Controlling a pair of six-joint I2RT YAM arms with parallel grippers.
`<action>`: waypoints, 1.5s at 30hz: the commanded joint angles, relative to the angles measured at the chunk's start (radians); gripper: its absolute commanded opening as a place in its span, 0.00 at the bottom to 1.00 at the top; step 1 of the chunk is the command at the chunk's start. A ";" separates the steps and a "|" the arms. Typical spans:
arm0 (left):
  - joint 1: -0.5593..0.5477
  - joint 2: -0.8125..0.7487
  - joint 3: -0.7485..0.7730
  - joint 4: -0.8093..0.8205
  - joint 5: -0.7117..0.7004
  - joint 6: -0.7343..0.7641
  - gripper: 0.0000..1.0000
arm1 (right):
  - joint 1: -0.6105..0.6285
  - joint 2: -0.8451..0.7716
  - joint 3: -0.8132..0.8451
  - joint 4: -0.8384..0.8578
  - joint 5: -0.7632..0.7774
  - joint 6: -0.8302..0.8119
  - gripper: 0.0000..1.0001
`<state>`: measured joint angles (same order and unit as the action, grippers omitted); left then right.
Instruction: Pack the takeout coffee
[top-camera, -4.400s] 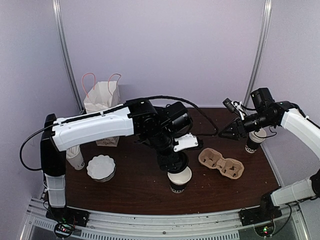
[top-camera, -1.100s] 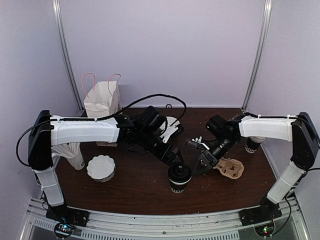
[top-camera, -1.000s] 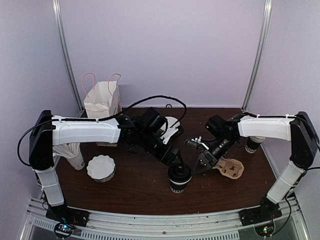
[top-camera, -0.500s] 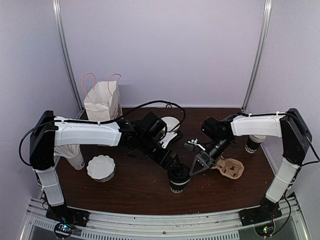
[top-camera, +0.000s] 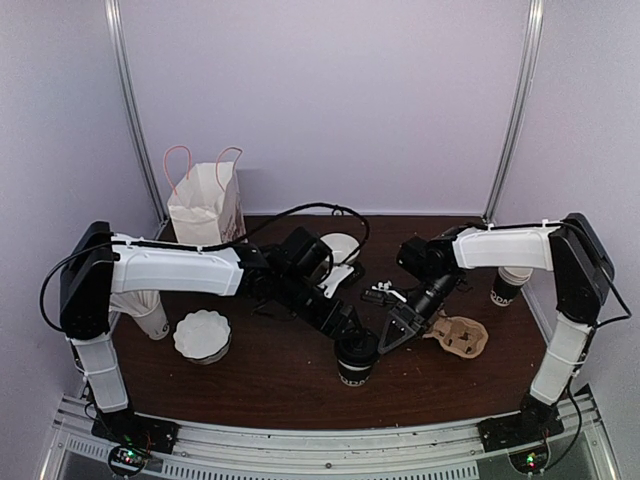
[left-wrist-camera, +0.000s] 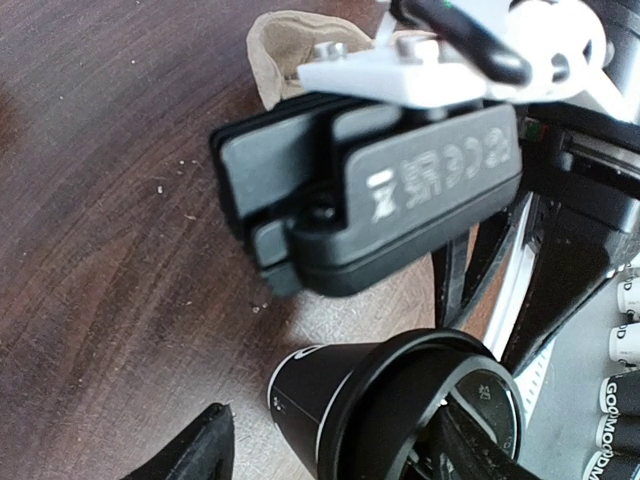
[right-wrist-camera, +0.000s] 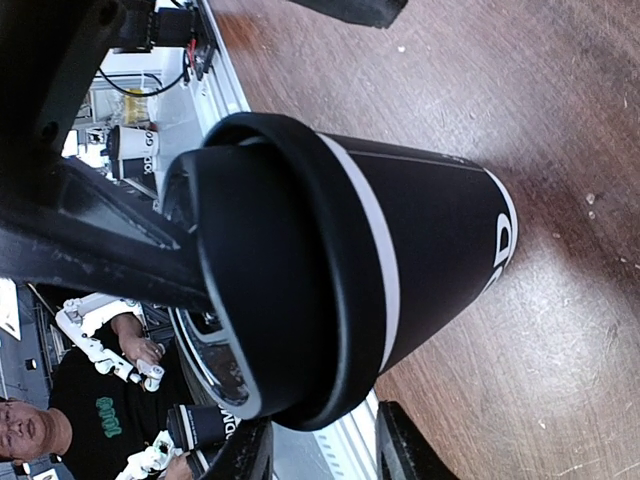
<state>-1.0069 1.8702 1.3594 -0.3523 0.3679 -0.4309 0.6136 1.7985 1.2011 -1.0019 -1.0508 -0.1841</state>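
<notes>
The takeout coffee (top-camera: 357, 357) is a black paper cup with a black lid, upright at the table's front middle. It fills the right wrist view (right-wrist-camera: 340, 230) and sits low in the left wrist view (left-wrist-camera: 390, 410). My left gripper (top-camera: 347, 325) (left-wrist-camera: 330, 455) is open over the cup. One finger (left-wrist-camera: 475, 455) lies on the lid and the other (left-wrist-camera: 190, 455) hangs clear of the cup's side. My right gripper (top-camera: 386, 338) (right-wrist-camera: 320, 455) comes in from the right, fingers narrowly apart at the lid's rim, gripping nothing that I can see.
A brown pulp cup carrier (top-camera: 458, 335) lies just right of the right gripper. A lidless black cup (top-camera: 508, 287) stands at the far right. The white paper bag (top-camera: 205, 203) stands at the back left, with a stack of white paper bowls (top-camera: 201, 336) and stacked cups (top-camera: 150, 312) at the left.
The cup, open-topped a few seconds ago, now carries a black lid. In the last few seconds the right gripper slid left up to the cup and narrowed; the left gripper narrowed slightly.
</notes>
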 joint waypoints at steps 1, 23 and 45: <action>0.003 0.040 -0.060 -0.037 -0.028 -0.012 0.69 | 0.014 0.079 0.003 0.050 0.297 0.013 0.33; 0.001 0.013 -0.129 0.015 -0.010 -0.015 0.65 | 0.072 -0.412 0.072 -0.060 0.415 -0.347 0.24; 0.002 0.024 -0.125 0.035 -0.012 -0.040 0.64 | 0.560 -0.273 0.094 0.056 0.861 -0.453 0.14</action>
<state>-1.0050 1.8534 1.2751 -0.2169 0.3969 -0.4816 1.1461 1.5261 1.2953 -0.9844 -0.2817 -0.6468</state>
